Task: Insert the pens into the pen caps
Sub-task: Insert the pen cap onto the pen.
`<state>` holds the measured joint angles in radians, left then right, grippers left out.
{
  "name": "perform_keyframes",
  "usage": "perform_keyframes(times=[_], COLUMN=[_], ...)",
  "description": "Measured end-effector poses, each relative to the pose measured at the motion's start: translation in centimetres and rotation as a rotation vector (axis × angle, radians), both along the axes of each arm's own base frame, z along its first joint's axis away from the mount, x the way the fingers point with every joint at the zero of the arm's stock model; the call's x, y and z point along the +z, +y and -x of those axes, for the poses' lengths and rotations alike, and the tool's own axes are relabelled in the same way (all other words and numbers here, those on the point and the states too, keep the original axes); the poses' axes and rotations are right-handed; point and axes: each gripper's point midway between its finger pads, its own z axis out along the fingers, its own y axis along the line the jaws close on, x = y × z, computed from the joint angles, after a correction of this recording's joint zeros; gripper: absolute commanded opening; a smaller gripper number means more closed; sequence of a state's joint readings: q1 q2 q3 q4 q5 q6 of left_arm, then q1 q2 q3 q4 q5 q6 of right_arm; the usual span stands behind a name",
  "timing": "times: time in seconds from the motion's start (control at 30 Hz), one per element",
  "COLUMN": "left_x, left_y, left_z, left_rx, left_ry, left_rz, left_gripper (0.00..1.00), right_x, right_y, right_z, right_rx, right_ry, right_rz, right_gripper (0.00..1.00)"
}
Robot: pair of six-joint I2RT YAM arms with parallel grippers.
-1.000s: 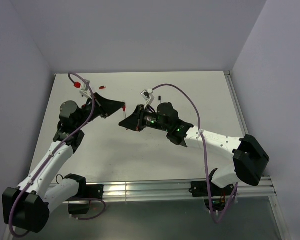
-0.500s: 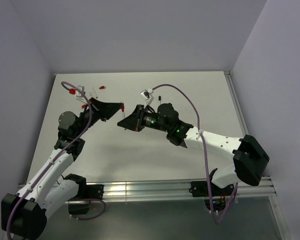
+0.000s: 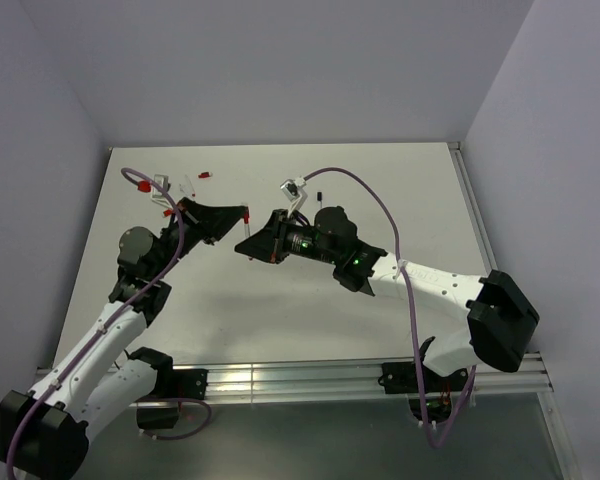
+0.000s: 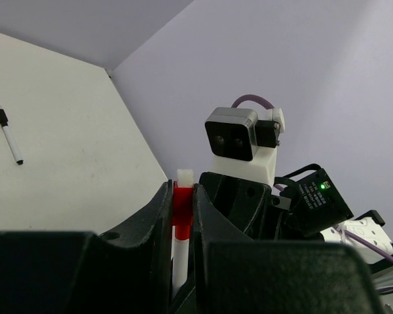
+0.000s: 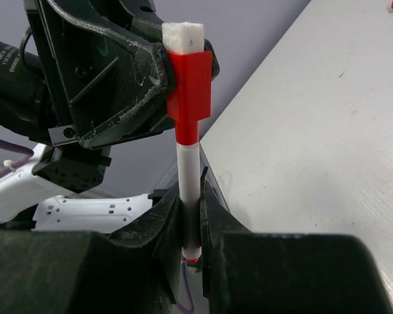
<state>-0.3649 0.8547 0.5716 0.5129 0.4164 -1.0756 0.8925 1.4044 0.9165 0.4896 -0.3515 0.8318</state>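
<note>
left gripper (image 4: 181, 196) clamped on red cap (image 5: 191, 85); right gripper (image 5: 190, 199) clamped on pen (image 5: 188, 160) barrel just below it, tip looks inside cap. risk: off-axis push, so barrel slips in the grip or cap twists out, prob. half seated. right wrist cam shows the joint. top cam does too, small, and shows a loose red cap (image 3: 206, 175) beyond left gripper.

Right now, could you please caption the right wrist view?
Right gripper holds a white pen, its end inside the red cap gripped by the left gripper.
</note>
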Motion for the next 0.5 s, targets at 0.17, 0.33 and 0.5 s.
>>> perform_keyframes(times=[0.17, 0.33, 0.5], left_x=[-0.1, 0.3, 0.4], left_y=[0.1, 0.2, 0.2], left_z=[0.5, 1.2, 1.3], left_rx=[0.009, 0.018, 0.031], left_ry=[-0.014, -0.044, -0.055], left_rz=[-0.027, -0.042, -0.047], left_gripper=[0.00, 0.00, 0.00], right_x=[-0.2, 0.2, 0.3], right_y=[-0.1, -0.2, -0.4], right_z=[0.2, 0.8, 0.8], right_rx=[0.011, 0.040, 0.058], right_ry=[-0.008, -0.023, -0.024], right_rz=[0.023, 0.033, 0.047], right_gripper=[0.00, 0.00, 0.00])
